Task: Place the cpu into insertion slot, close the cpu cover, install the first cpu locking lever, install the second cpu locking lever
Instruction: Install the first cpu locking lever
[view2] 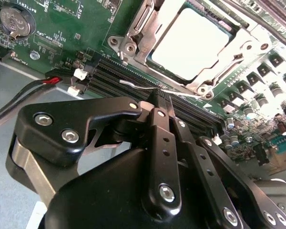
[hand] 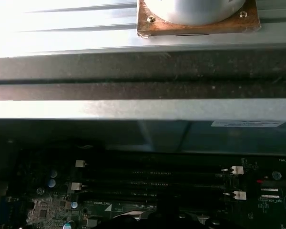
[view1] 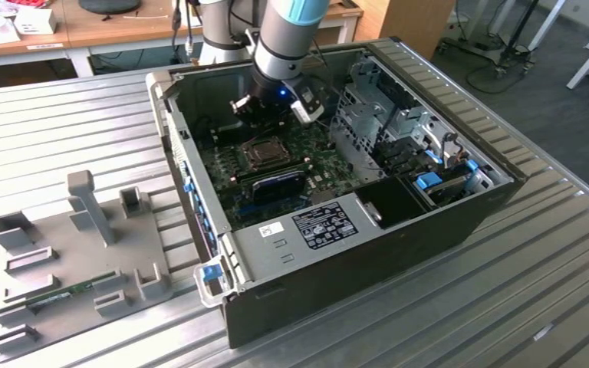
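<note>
The grey-tubed, blue-banded robot arm (view1: pixel 286 31) drops in from the top of the exterior view. Its wrist plunges almost straight down into the open black computer case (view1: pixel 448 207), which lies on the ribbed metal worktop (view1: pixel 59 115). The black two-fingered claw (view2: pixel 165 98) hangs low over the green motherboard (view2: pixel 62 43), just at the far side of the small square metal-rimmed insertion slot (view1: pixel 264 154).

Over to the second wrist view. The flat square cpu (view2: pixel 190 43) with its silvery-grey top lies seated and level. The thin silvery cpu cover (view2: pixel 243 45) is folded down around it, its hollow centre framing the chip. Right beside that frame run the long black memory slots (view2: pixel 109 78), and these also lie side by side in the first wrist view.

The claw's fingers are drawn narrow, pressed nearly together. Their tips sit right at a thin silvery wire locking lever (view2: pixel 133 85) that lies along the near edge of the cover. Whether the wire is actually pinched between the tips, I cannot tell.

A round silver coin battery (view2: pixel 14 21) sits at the board's corner. A red-and-black cable (view2: pixel 33 88) trails off beside it. Out on the worktop, at the exterior view's left, rests a grey parts fixture plate (view1: pixel 70 261).
</note>
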`<state>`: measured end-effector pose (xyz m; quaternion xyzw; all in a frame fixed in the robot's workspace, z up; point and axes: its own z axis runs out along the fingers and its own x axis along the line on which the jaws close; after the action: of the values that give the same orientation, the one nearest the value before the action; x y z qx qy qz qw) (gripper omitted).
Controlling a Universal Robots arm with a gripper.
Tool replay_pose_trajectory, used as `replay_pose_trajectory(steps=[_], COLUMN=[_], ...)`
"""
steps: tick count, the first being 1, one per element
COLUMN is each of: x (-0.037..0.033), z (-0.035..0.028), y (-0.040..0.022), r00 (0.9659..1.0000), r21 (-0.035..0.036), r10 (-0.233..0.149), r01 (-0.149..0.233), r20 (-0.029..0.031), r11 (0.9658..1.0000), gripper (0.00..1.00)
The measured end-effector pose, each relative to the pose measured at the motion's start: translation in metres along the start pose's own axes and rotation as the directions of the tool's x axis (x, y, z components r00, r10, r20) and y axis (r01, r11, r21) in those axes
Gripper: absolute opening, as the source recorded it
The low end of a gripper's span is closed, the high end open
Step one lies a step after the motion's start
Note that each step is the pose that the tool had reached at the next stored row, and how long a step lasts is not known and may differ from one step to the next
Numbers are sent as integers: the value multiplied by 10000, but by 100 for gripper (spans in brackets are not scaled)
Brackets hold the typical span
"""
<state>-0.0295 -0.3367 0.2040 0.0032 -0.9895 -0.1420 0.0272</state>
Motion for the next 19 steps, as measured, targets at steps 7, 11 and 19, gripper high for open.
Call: replay_pose_trajectory(steps=[7, 11, 19], x=[-29, -46, -77], z=[27, 34, 37], y=[-12, -15, -17], r00=[10000, 10000, 10000], r21=[-2, 1, -5], r10=[0, 0, 0], r01=[0, 0, 0], r20=[1, 0, 1], r11=[10000, 10000, 10000], gripper=[11, 11, 11])
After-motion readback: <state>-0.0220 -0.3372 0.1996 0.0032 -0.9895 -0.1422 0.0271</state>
